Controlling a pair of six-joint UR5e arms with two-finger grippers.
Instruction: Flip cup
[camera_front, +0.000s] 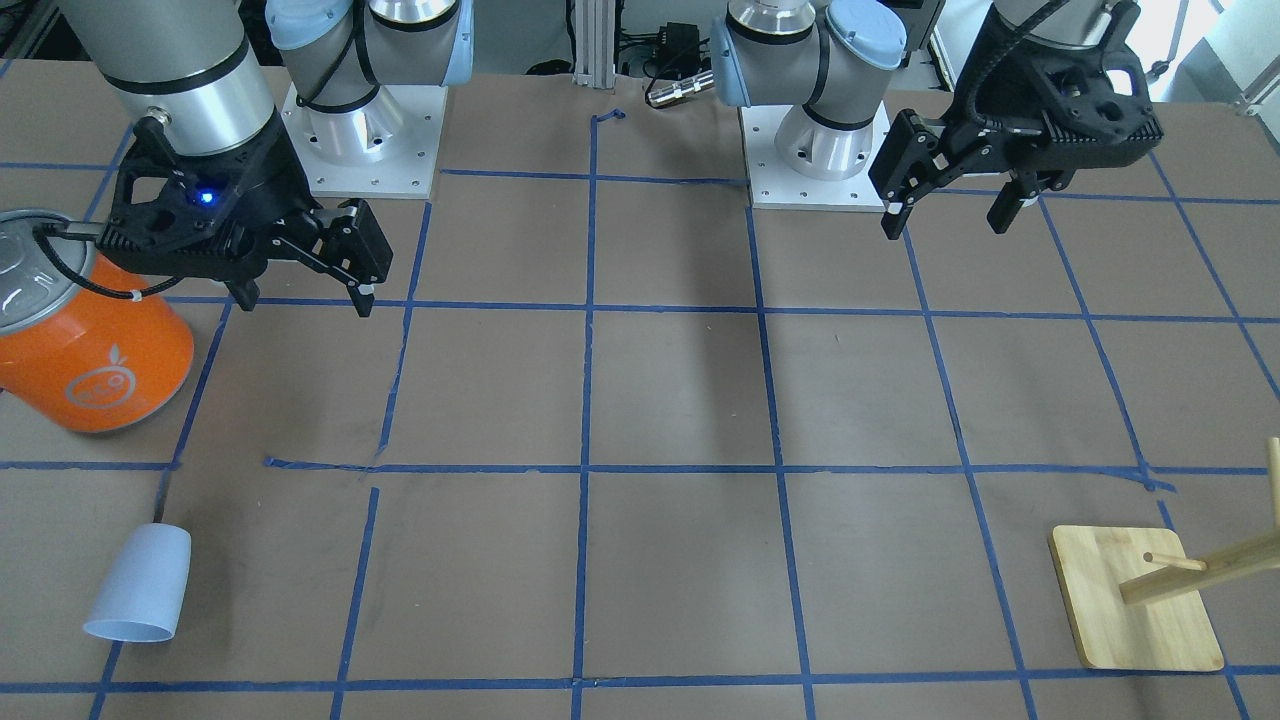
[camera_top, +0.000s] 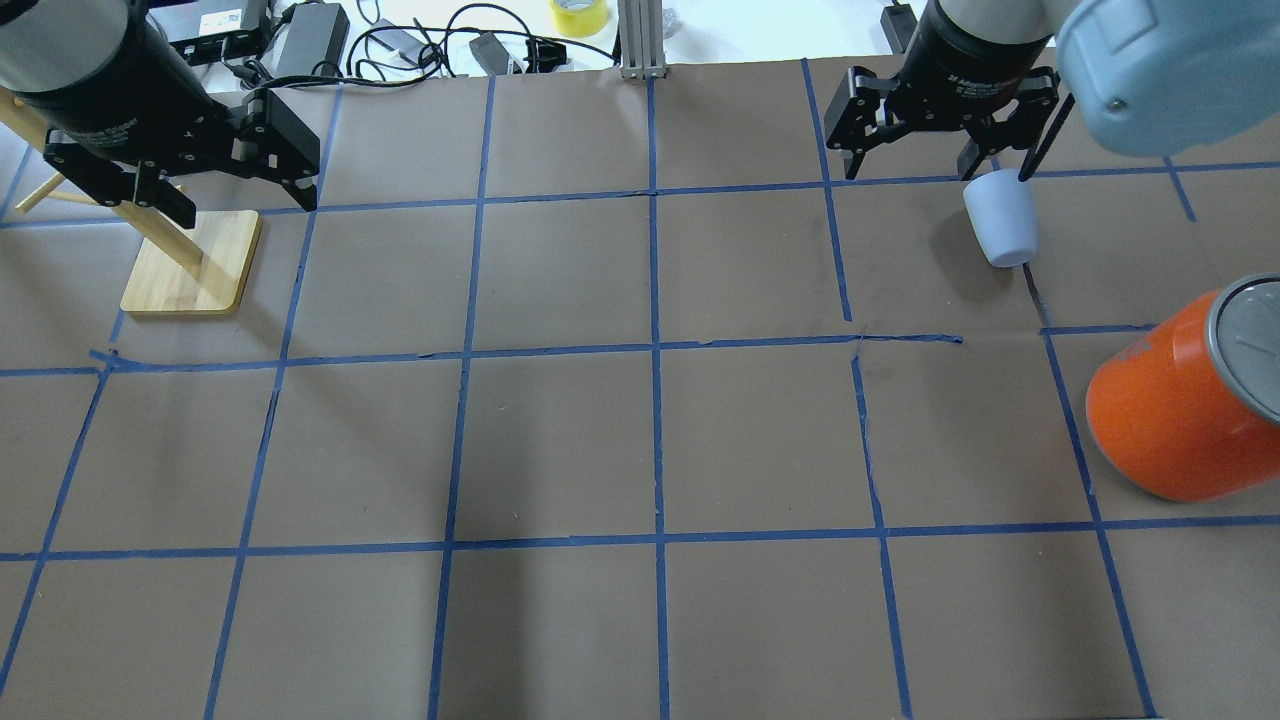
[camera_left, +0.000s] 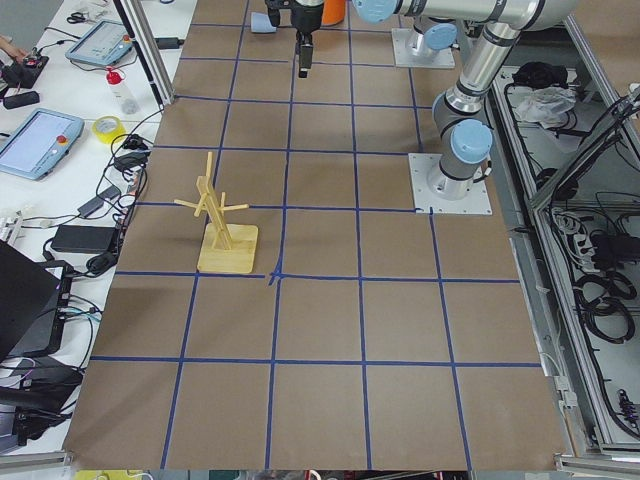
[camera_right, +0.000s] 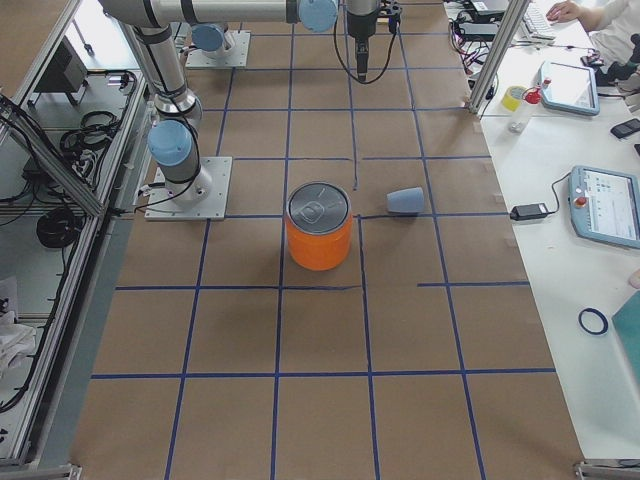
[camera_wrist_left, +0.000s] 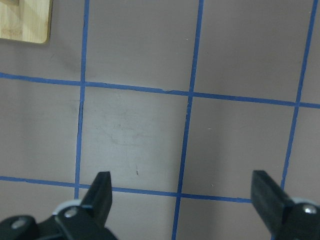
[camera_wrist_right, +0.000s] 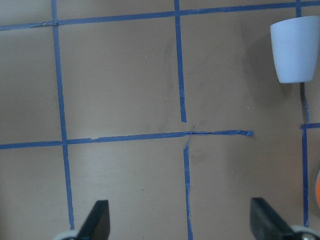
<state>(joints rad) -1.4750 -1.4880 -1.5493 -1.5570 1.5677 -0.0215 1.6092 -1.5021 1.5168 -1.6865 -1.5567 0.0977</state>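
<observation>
The cup (camera_front: 135, 585) is a small pale bluish tumbler lying on its side on the brown paper, mouth towards the operators' edge. It also shows in the overhead view (camera_top: 1000, 217), the exterior right view (camera_right: 405, 200) and at the upper right of the right wrist view (camera_wrist_right: 296, 49). My right gripper (camera_front: 305, 297) is open and empty, hovering above the table on the robot's side of the cup and apart from it; it also shows in the overhead view (camera_top: 912, 168) and the right wrist view (camera_wrist_right: 182, 220). My left gripper (camera_front: 948, 222) is open and empty, high over the other half (camera_top: 243, 205) (camera_wrist_left: 184, 195).
A large orange can (camera_front: 95, 360) with a silver lid stands between the cup and the robot's right base; it also shows in the overhead view (camera_top: 1170, 420). A wooden peg rack on a bamboo base (camera_front: 1130, 600) stands on the left arm's side (camera_top: 190, 265). Blue tape lines grid the table.
</observation>
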